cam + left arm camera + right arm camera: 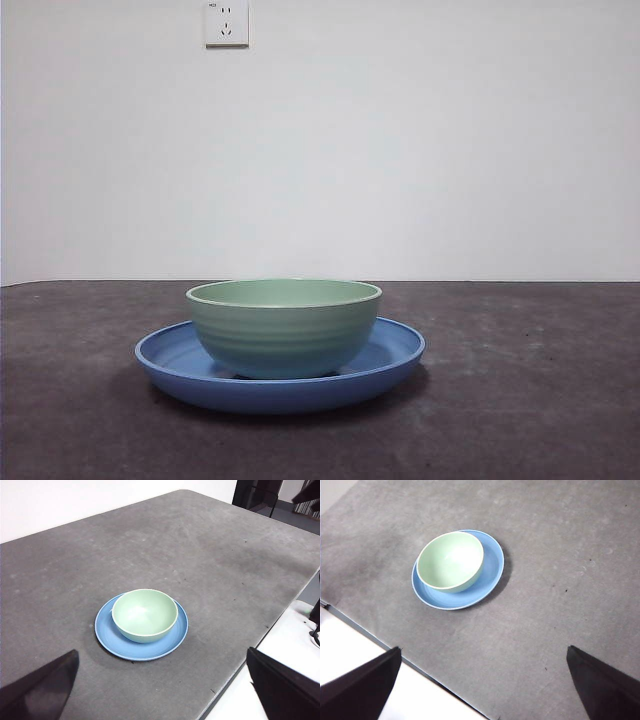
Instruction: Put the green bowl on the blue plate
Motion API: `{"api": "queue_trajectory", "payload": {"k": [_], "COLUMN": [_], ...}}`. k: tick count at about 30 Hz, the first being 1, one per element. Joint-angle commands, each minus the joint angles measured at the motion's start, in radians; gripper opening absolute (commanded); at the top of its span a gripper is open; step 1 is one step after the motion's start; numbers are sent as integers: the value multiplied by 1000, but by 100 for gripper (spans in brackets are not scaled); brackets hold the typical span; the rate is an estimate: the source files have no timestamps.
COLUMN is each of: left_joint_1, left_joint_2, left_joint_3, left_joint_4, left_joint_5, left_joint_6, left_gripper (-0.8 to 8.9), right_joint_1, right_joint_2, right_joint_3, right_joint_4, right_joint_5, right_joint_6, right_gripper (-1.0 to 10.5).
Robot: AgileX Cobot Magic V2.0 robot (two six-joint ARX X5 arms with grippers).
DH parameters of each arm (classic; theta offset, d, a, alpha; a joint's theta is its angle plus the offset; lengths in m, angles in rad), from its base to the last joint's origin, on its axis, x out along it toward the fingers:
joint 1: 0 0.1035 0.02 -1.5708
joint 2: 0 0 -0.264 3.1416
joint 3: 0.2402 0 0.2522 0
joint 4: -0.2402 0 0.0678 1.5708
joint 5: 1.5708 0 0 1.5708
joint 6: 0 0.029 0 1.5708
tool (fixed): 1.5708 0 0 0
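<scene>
The pale green bowl stands upright inside the blue plate on the dark grey table, a little off the plate's middle. Both also show in the left wrist view, bowl on plate, and in the right wrist view, bowl on plate. My left gripper is open and empty, held high and well back from the dishes. My right gripper is open and empty too, high above the table's edge. Neither gripper shows in the front view.
The grey table is bare around the plate. Its edge and a white surface beyond it show in the right wrist view. A white wall with a socket stands behind the table.
</scene>
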Motion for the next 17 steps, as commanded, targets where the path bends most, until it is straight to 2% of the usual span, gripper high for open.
{"api": "queue_trajectory", "payload": {"k": [1, 5, 6, 8, 9, 10, 11, 17], "left_joint_1": [-8, -8, -8, -8, -8, -8, -8, -8], "left_joint_2": [1, 1, 1, 1, 1, 1, 1, 1], "left_joint_3": [10, 10, 10, 10, 10, 10, 10, 10], "left_joint_4": [10, 10, 10, 4, -2, -6, -6, -5], "left_joint_5": [-3, -3, -3, -3, -3, -3, -3, -3], "left_joint_6": [8, 8, 8, 5, -7, -12, -12, -18], "left_gripper": [656, 639, 593, 330, 70, 16, 41, 25], "right_joint_1": [5, 5, 5, 5, 5, 5, 5, 5], "right_joint_2": [-24, -39, -39, -39, -39, -39, -39, -39], "right_joint_3": [17, 17, 17, 16, 16, 16, 16, 16], "right_joint_4": [-9, -10, -10, -11, -12, -12, -11, 4], "right_joint_5": [-8, -18, -19, -23, -26, -25, -25, -24], "right_joint_6": [-4, -3, -1, 3, 10, 16, 16, 17], "right_gripper": [633, 625, 563, 287, 64, -16, 23, 23]}}
